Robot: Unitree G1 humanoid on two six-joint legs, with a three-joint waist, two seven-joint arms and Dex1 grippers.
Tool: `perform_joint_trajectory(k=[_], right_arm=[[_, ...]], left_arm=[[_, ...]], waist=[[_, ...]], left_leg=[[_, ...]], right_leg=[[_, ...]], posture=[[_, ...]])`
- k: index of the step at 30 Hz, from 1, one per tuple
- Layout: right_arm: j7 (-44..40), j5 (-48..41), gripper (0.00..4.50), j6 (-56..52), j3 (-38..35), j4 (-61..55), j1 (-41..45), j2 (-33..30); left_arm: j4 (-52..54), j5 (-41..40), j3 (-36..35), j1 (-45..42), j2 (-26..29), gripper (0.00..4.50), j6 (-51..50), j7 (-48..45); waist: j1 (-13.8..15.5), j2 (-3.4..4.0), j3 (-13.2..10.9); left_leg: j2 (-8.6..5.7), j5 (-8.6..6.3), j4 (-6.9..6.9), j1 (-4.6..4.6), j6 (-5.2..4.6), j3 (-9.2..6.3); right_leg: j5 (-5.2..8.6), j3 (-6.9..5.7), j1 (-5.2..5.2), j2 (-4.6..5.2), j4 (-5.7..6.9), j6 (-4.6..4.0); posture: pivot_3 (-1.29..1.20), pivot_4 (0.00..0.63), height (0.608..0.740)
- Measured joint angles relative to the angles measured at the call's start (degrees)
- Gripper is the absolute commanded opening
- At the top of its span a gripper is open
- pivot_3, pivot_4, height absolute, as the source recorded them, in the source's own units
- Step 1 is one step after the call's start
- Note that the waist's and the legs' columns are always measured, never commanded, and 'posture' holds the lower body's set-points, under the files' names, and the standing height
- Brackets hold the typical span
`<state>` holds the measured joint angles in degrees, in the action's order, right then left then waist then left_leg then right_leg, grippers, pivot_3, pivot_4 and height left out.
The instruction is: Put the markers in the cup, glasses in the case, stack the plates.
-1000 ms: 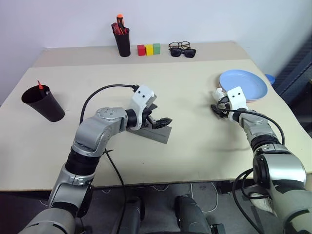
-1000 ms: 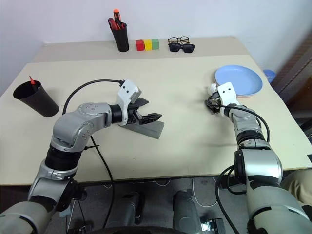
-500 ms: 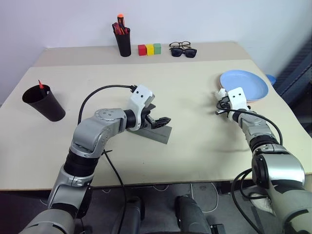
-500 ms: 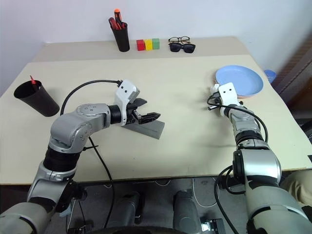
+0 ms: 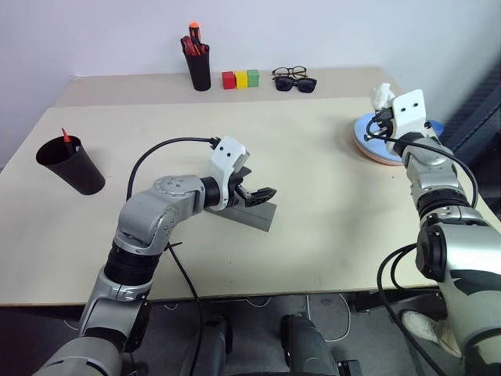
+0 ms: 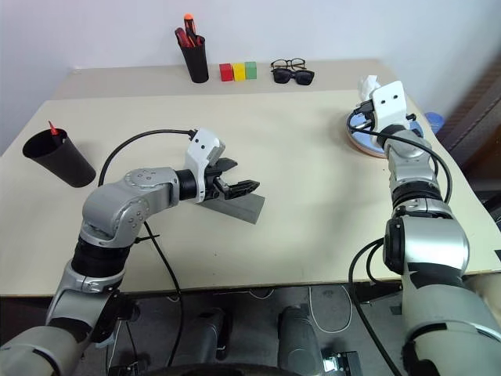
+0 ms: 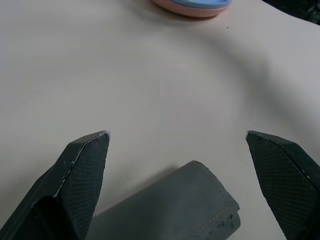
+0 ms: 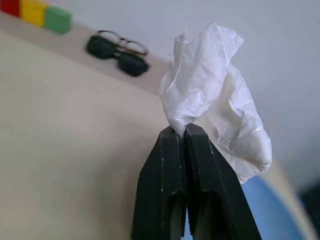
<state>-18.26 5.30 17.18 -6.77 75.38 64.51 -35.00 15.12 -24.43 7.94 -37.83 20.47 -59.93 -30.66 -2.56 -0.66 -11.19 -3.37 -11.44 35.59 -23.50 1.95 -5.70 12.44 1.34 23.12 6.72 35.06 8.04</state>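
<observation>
The right gripper [image 8: 183,131] is raised above the table [image 5: 313,204], its two black fingers pressed together on a pinch of crumpled white tissue [image 8: 215,95] that billows above the fingertips; from the head views it hangs over the stacked plates [image 5: 374,146], the light blue one lying on the salmon pink one at the table's right edge. The left gripper [image 7: 177,142] is poised over the middle of the table with its fingers spread wide, just above one end of the grey glasses case [image 5: 252,213], which lies closed on the tabletop and is not clamped. At the left side stands the wide black cup [image 5: 69,164] with a red marker [image 5: 65,136] sticking out of it. Along the far edge sit a narrow black pen holder [image 5: 197,70] with orange-topped and red markers, three small blocks [image 5: 239,79] in red, yellow and green, and beside them dark sunglasses [image 5: 304,84] touching a clear-lensed black-framed pair [image 5: 288,73] just behind.
</observation>
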Motion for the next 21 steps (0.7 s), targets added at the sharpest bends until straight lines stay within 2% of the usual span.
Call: perform_joint_trajectory(k=[2, 7, 11, 16, 18, 21], right_arm=[[2.1, 1.5, 2.10, -1.5, 0.8, 1.3, 0.3, -0.1], [6.4, 3.8, 2.10, -2.0, 1.2, 2.6, 0.3, -2.2], [3.6, 3.5, 2.10, 0.0, 0.7, 2.6, 0.2, -3.7], [-12.3, -1.3, 2.10, 3.2, -1.4, -1.7, -4.0, -5.8], [-20.1, -4.5, 2.10, 3.2, -2.6, -6.7, -8.9, -6.8], [-31.3, -11.3, 2.10, 0.2, -5.1, -19.8, -22.2, -9.5]], left_arm=[[1.1, 0.0, -0.7, 0.6, 0.0, 4.50, 0.0, 1.0], [4.0, 0.2, -2.9, 4.0, 0.3, 4.50, 1.8, 3.2], [4.9, 3.8, -4.0, 7.4, -0.4, 4.50, 13.4, 5.3], [3.6, 7.1, -4.4, 8.7, -0.9, 4.50, 22.8, 6.5], [2.1, 6.7, -5.0, 8.8, -0.9, 4.50, 24.2, 5.7], [-0.1, 4.6, -7.7, 10.3, 0.3, 4.50, 25.5, 2.6]], waist=[[-0.1, 0.00, 0.0], [0.0, 0.01, 0.0], [0.0, 0.01, 0.0], [0.1, 0.00, 0.0], [0.3, -0.01, 0.0], [0.5, -0.01, 0.0]], left_leg=[[0.00, 0.00, -0.01, 0.00, 0.00, 0.01], [0.01, 0.00, -0.07, 0.00, 0.00, 0.09], [0.02, 0.00, -0.07, 0.01, 0.00, 0.17], [0.03, 0.00, -0.06, 0.02, 0.00, 0.22], [0.03, 0.00, -0.06, 0.02, -0.01, 0.21], [0.03, -0.03, -0.07, 0.03, -0.05, 0.24]], right_leg=[[0.00, 0.01, 0.00, 0.00, 0.00, -0.01], [0.01, 0.08, 0.08, 0.00, 0.00, -0.02], [0.01, 0.13, 0.08, 0.00, -0.03, -0.03], [0.01, 0.13, 0.01, 0.01, -0.08, -0.02], [0.01, 0.12, -0.03, 0.01, -0.10, 0.00], [0.01, 0.13, -0.02, 0.02, -0.13, 0.10]], posture=[[0.00, 0.150, 0.740], [0.00, 0.150, 0.740], [0.00, 0.150, 0.740], [0.00, 0.150, 0.740], [0.00, 0.150, 0.740], [0.00, 0.150, 0.740]])
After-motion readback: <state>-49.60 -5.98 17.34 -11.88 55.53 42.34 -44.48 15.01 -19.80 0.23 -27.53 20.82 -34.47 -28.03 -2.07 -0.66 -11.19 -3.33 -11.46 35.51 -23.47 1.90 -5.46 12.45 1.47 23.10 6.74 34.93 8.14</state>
